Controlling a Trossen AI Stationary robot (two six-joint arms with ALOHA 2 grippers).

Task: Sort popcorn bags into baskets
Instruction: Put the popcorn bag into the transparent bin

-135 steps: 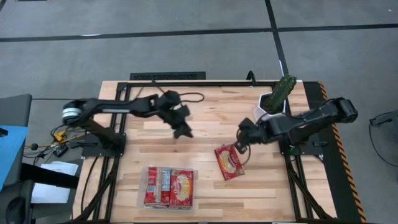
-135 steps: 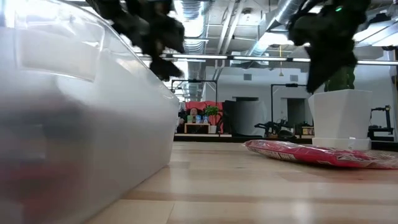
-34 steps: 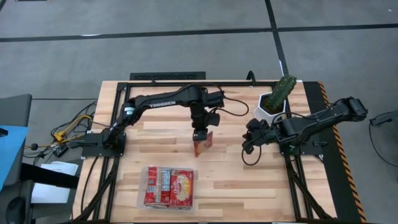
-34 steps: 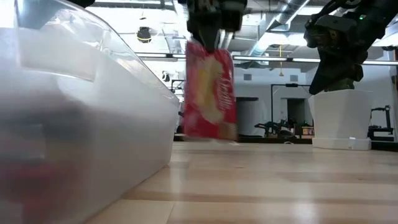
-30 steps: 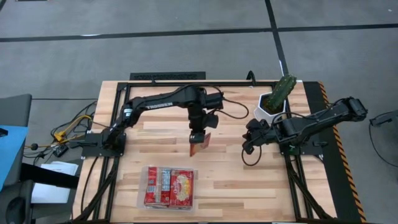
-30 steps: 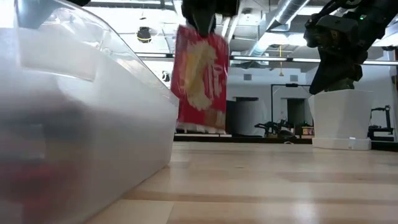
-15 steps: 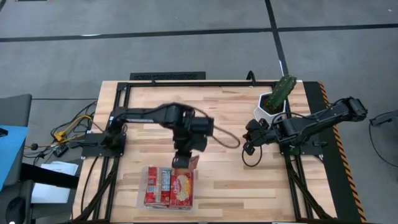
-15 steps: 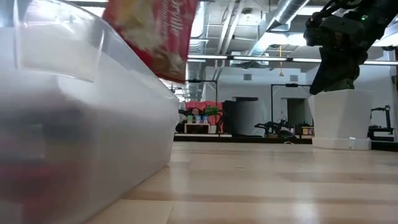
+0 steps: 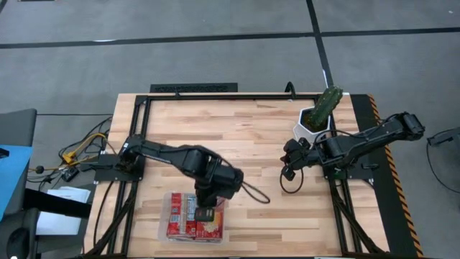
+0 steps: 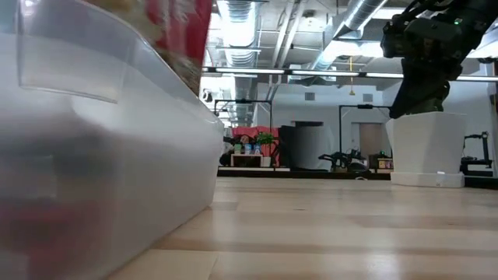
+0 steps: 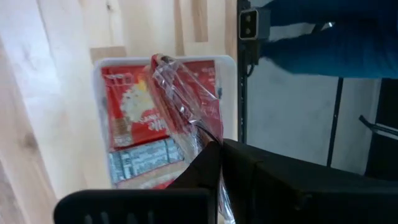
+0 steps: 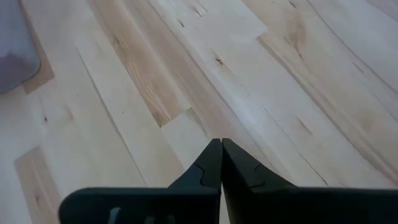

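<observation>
Above the clear tray [image 9: 164, 232] at the table's near edge, our left gripper [image 9: 204, 214] pinches a popcorn bag [image 11: 183, 106] over the two packets [image 9: 188, 212] we count inside; released tilted, it could catch the rim and slide out; our right gripper [image 9: 288, 170], fingers pressed together, waits near the white pot [image 9: 313, 124].

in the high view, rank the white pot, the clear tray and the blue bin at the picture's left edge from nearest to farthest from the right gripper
1. White pot, just behind the right gripper, table's right.
2. Clear tray, front of table, under the left gripper.
3. Blue bin, off the table, far left.
</observation>
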